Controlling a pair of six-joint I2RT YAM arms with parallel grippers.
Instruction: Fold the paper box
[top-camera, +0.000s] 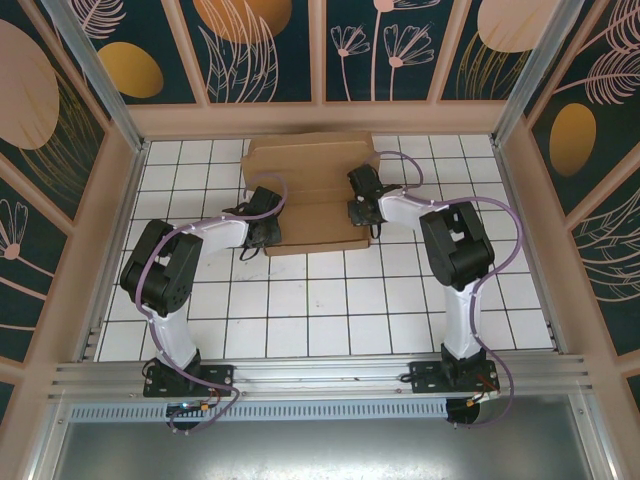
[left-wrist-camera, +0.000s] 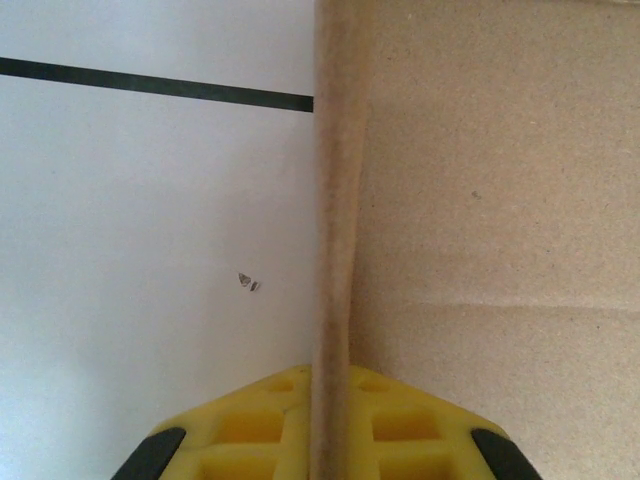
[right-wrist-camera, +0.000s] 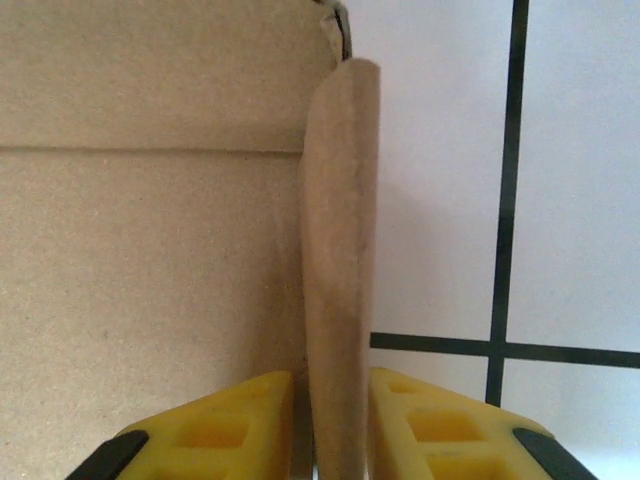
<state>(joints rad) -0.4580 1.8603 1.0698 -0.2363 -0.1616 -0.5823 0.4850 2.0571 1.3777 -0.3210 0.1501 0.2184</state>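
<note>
Brown plain paper box (top-camera: 310, 170), flaps between left fingers (left-wrist-camera: 250, 425), right fingers (right-wrist-camera: 225, 425)

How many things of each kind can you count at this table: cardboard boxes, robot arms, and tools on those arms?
Boxes: 1, the cardboard box
Arms: 2, the left arm and the right arm
Tools: 2, the left tool and the right tool
Total: 5
</note>
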